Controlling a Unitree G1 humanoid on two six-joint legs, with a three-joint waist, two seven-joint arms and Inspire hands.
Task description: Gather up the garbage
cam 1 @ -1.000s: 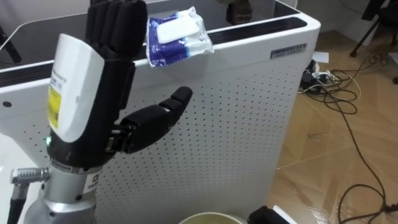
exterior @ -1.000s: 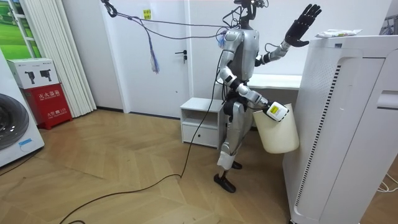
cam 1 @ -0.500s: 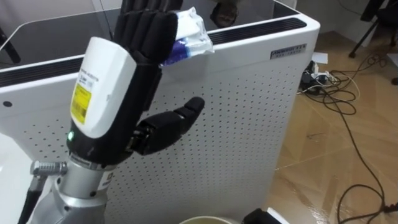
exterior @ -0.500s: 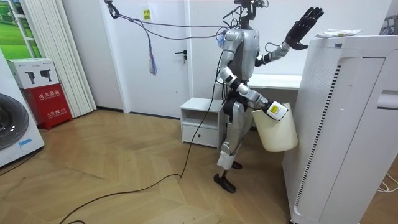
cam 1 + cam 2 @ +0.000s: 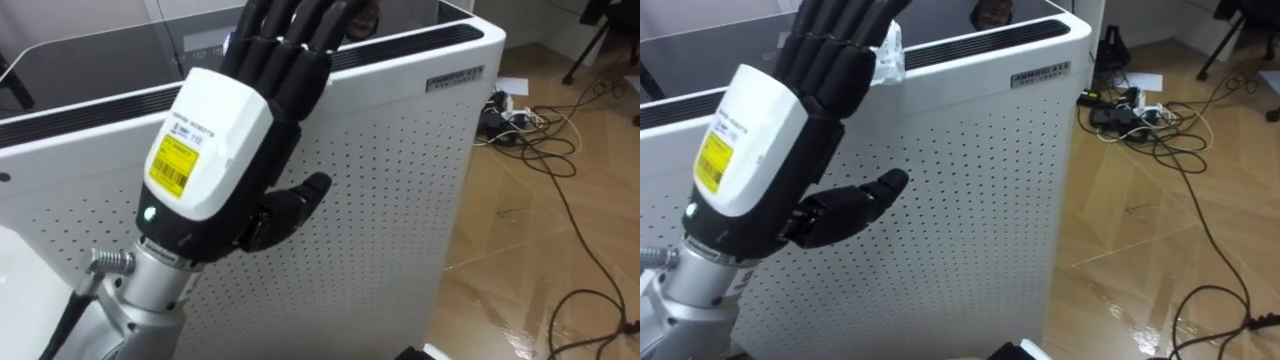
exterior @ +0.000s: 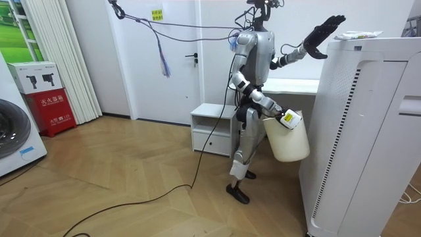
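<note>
Standing beside white unit (image 6: 368, 131) | left hand (image 5: 210, 140) up high, fingers straight, over packet (image 5: 890, 60) on unit's top edge | right hand (image 6: 289, 118) at bin (image 6: 286, 141) rim, fingers can't be told.

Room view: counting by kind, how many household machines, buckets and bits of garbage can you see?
Household machines: 2, the tall white unit and the washing machine
Bucket: 1
Garbage: 1, the packet on top of the unit
Total: 4

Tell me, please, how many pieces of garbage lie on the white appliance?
1: a plastic packet on the top edge of the white appliance, partly behind the left robot hand; others may be hidden.
</note>
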